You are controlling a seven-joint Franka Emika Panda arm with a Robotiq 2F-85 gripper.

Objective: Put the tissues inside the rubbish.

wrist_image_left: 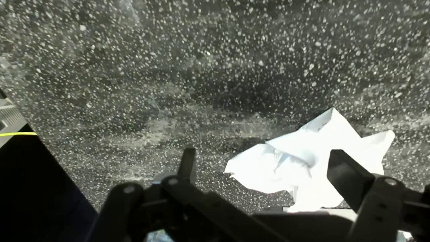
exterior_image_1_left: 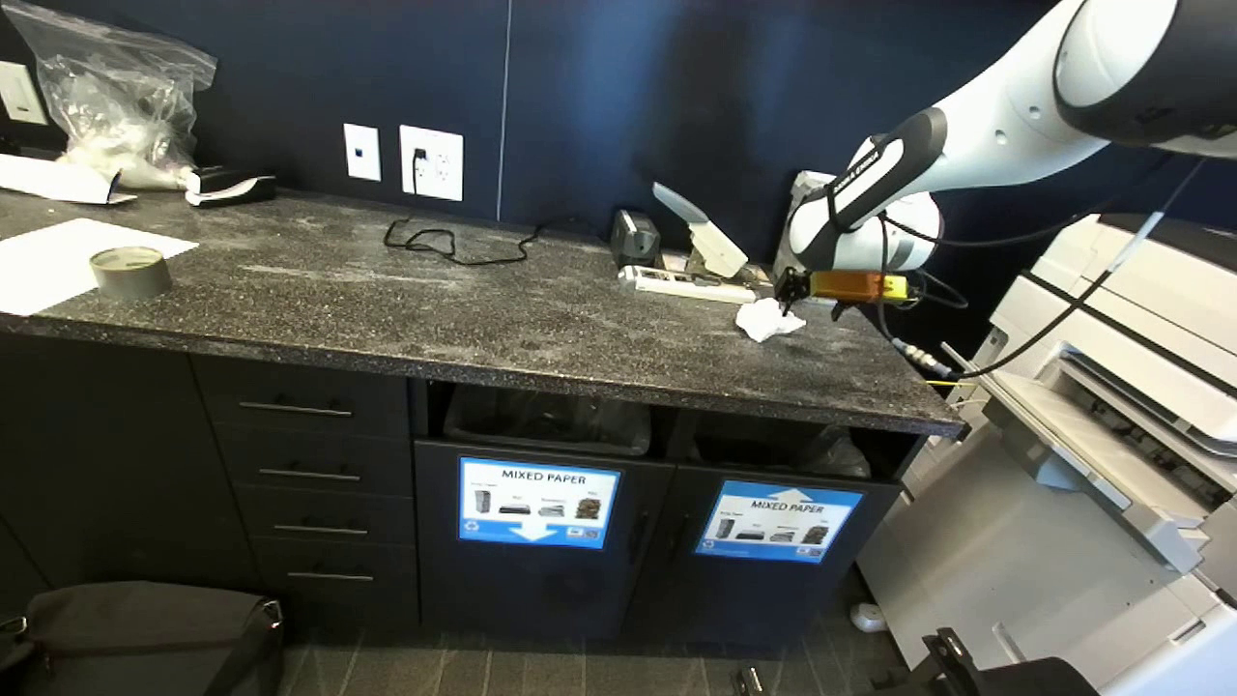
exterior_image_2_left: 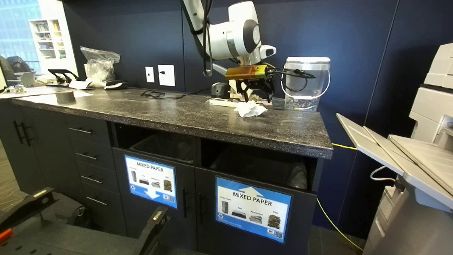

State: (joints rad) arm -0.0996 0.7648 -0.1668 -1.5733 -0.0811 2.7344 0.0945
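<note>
"One crumpled white tissue (wrist_image_left: 299, 164): where do we find it?"

"On the speckled dark countertop (exterior_image_2_left: 170, 109), near the end beside the office copier (exterior_image_1_left: 1111, 416); we see it there in both exterior views."

"And the gripper (exterior_image_2_left: 258, 101) just above it?"

"Pointing down, as we see, its fingers (wrist_image_left: 349, 178) spread well apart. In the wrist view one of them crosses part of the tissue and the other stands over the countertop beside it; whether either touches it, we cannot tell."

"What do we have near the tissue?"

"In an exterior view, a clear lidded bucket (exterior_image_2_left: 306, 83) by the dark blue wall (exterior_image_2_left: 354, 71); what lies in its bottom is too small for us to name."

"And below?"

"Under the countertop's front edge we make out two bins (exterior_image_1_left: 551, 446), a clear liner (exterior_image_1_left: 839, 454) bunched in one, and MIXED PAPER signs (exterior_image_1_left: 538, 503) on the cupboard doors (exterior_image_1_left: 541, 594)."

"Farther along, towards the other end?"

"There we see a roll of tape (exterior_image_1_left: 132, 275) at the edge of a flat white sheet (exterior_image_1_left: 58, 251), and a resealable plastic bag (exterior_image_1_left: 126, 106) by the wall."
</note>
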